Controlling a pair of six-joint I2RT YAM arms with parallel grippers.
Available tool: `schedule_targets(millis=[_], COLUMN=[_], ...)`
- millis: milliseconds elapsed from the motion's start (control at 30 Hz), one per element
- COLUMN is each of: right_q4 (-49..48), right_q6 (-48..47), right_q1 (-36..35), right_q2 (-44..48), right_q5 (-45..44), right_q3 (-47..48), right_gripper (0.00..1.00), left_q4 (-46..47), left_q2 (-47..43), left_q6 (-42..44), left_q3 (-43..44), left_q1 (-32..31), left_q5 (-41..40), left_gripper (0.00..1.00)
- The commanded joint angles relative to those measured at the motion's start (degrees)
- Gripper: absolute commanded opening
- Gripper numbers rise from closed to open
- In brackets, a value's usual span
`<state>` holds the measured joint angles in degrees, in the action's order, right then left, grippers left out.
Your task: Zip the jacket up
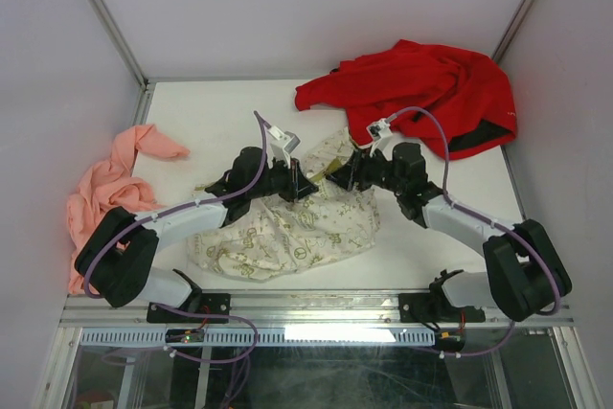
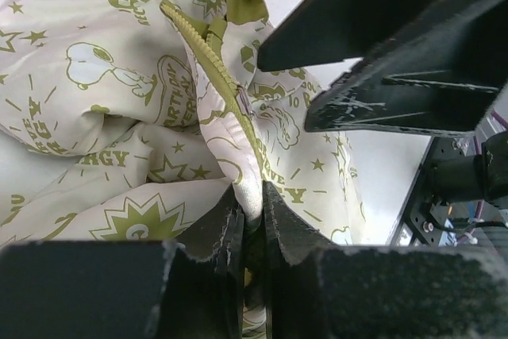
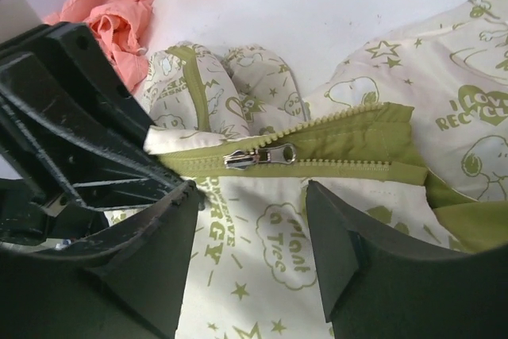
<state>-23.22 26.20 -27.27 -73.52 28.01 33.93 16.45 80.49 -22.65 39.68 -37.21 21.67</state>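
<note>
The jacket (image 1: 287,232), cream-white with olive-green prints, lies crumpled in the middle of the table. My left gripper (image 2: 254,212) is shut on a fold of its fabric beside the green zipper teeth (image 2: 210,57); in the top view it (image 1: 305,184) sits on the jacket's upper part. My right gripper (image 3: 250,200) is open and hovers just above the jacket, with the silver zipper pull (image 3: 262,155) just beyond its fingertips; in the top view it (image 1: 343,177) faces the left gripper closely. The zipper is joined left of the slider and open to its right.
A large red garment (image 1: 421,93) lies at the back right. A salmon-pink garment (image 1: 105,189) lies at the left edge and shows in the right wrist view (image 3: 119,9). The left gripper's black fingers (image 3: 79,140) crowd the right wrist view's left side.
</note>
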Motion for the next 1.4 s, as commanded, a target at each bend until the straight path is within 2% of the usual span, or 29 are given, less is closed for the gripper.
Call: schedule_targets(millis=[0,233,567,767,1033,1367], right_q4=[-7.0,-11.0,-17.3,-19.1,-18.5,-19.5], right_q6=[1.6,2.3,5.4,7.9,8.0,8.7], right_q1=[0.7,0.9,1.2,1.3,1.3,1.8], right_q2=[-4.1,-11.2,-16.3,-16.5,-13.5,-13.9], right_q5=[3.8,7.3,14.3,17.6,17.1,16.8], right_q3=[3.2,6.0,7.6,7.2,4.6,3.4], right_gripper=[0.61,0.64,0.64,0.58,0.46,0.43], left_q4=[4.7,4.8,4.6,4.5,3.5,2.8], left_q2=[-2.3,-2.4,-3.1,-3.3,-3.2,-4.3], left_q6=[2.4,2.9,3.7,3.8,3.8,3.4], left_q3=[-0.4,-0.3,-1.1,-2.1,-2.9,-4.9], left_q1=[-0.7,-0.9,-0.9,-0.9,-0.9,-0.9], left_q5=[2.1,2.1,1.5,0.1,-1.4,-1.8], left_gripper=[0.00,0.00,0.00,0.00,0.00,0.00])
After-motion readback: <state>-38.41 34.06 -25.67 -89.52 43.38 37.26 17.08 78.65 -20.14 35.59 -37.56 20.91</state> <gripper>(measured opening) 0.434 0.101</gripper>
